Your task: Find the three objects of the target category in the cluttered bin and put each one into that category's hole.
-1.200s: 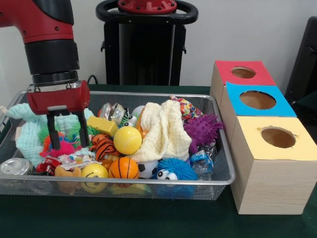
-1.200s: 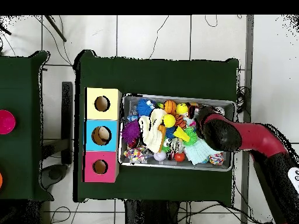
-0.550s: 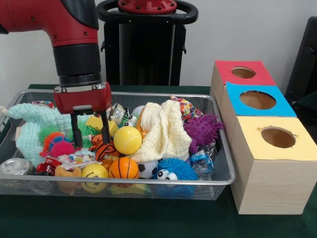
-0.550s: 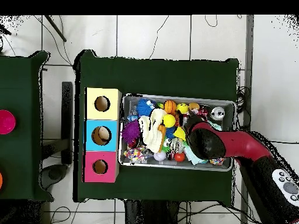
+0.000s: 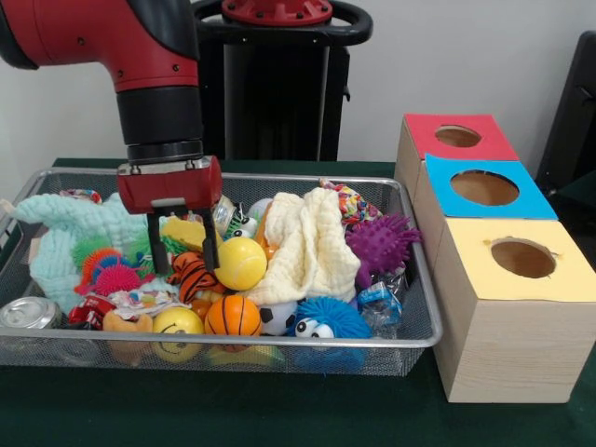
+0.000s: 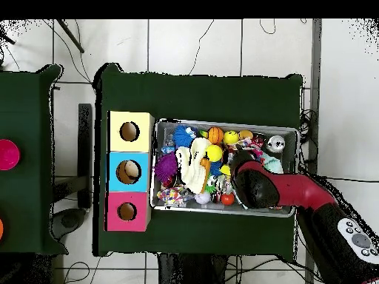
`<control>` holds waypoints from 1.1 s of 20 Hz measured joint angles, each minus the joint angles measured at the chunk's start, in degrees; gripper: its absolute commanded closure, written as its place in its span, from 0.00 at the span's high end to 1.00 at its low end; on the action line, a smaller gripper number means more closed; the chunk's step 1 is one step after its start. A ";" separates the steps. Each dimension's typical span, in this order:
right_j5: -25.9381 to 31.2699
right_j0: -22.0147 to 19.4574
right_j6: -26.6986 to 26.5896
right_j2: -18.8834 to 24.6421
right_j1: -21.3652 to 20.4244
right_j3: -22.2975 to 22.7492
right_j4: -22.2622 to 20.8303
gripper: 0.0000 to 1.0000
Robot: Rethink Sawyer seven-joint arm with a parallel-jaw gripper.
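A wire mesh bin (image 5: 372,343) holds a heap of toys. My gripper (image 5: 182,259) hangs open inside it. One finger (image 5: 154,253) is by a green spiky toy, the other (image 5: 210,250) beside the yellow ball (image 5: 240,263). Between them lie a yellow block (image 5: 189,233) and an orange tiger-striped ball (image 5: 194,276). I hold nothing. A basketball (image 5: 233,315), a smiley ball (image 5: 177,321), a blue fuzzy ball with eyes (image 5: 328,318) and a purple spiky ball (image 5: 380,244) lie nearby. From overhead the arm's wrist (image 6: 255,181) hides the gripper.
Three wooden boxes with round holes stand beside the bin: red top (image 5: 458,137), blue top (image 5: 484,187), yellow top (image 5: 521,258). A cream cloth (image 5: 307,244) covers the bin's middle, a mint cloth (image 5: 65,235) its left end. A can (image 5: 28,312) lies at the front left corner.
The arm has travelled across the bin from over the mint cloth and pink spiky ball to over the yellow block and tiger ball. The fingers stayed open.
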 measured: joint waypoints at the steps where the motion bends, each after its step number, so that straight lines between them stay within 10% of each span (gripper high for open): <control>1: -0.66 0.08 0.00 -0.44 0.15 0.27 0.39 1.00; 22: -8.70 0.41 0.00 -5.45 3.50 2.40 3.17 1.00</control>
